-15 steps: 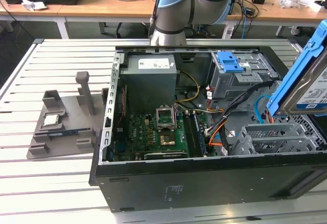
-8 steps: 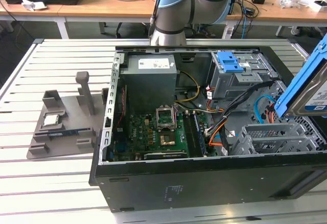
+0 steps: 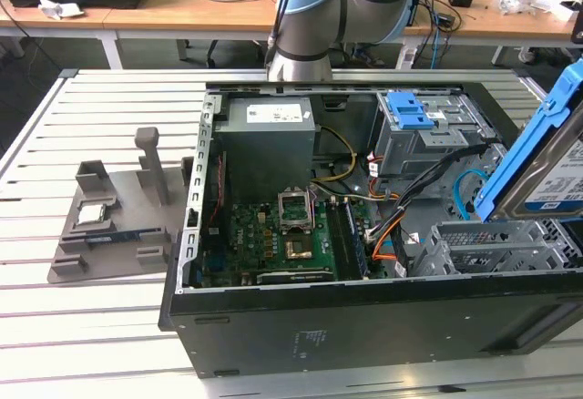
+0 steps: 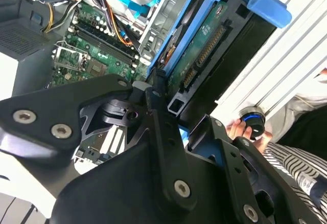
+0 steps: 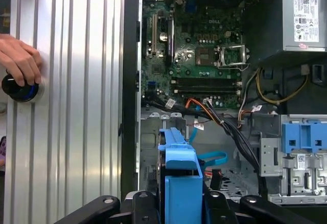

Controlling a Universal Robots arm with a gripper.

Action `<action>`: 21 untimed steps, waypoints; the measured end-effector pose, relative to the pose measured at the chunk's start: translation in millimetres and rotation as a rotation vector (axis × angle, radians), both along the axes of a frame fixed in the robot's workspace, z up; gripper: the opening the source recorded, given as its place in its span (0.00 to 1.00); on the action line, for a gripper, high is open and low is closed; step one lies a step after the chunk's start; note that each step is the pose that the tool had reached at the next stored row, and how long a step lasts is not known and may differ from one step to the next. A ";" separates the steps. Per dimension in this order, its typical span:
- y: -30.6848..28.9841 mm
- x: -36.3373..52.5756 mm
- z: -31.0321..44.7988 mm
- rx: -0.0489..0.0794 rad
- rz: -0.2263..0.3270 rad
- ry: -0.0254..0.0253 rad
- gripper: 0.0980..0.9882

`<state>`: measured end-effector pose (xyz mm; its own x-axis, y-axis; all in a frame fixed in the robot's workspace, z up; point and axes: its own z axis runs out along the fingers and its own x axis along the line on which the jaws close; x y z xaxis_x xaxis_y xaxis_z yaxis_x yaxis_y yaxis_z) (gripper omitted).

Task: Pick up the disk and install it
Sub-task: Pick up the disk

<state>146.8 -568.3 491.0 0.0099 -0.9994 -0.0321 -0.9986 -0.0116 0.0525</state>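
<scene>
Gripper [image 5: 179,206] clamps the tilted disk [image 3: 547,162] at three o'clock of the case [image 3: 364,326], exterior view; I fear it snagging cables [image 3: 428,176] or jamming askew in the cage [image 3: 492,246].

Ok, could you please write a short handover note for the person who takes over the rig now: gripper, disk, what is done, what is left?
The gripper is shut on the disk.
The disk is lifted and tilted above the grey drive cage, at the exterior view's right end of the open computer case. Whether it touches the cage, I cannot tell.
Done: pick-up.
Left: installing; the disk is not seated in the cage.
Note: a person's hand rests on a round black button on the table.
</scene>
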 end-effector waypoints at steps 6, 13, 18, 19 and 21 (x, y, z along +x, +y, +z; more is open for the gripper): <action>0.3 -6.2 -19.4 0.000 0.000 0.0001 0.30; 2.7 -7.7 -28.2 0.000 0.000 0.0000 0.30; 5.3 -8.4 -32.8 0.000 0.000 0.0000 0.30; 5.3 -8.4 -32.7 0.000 0.000 0.0000 0.30; 5.5 -8.4 -32.8 0.000 0.000 0.0000 0.30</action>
<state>138.3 -562.8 458.2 0.0100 -0.9994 -0.0320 -0.9985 -0.0116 0.0526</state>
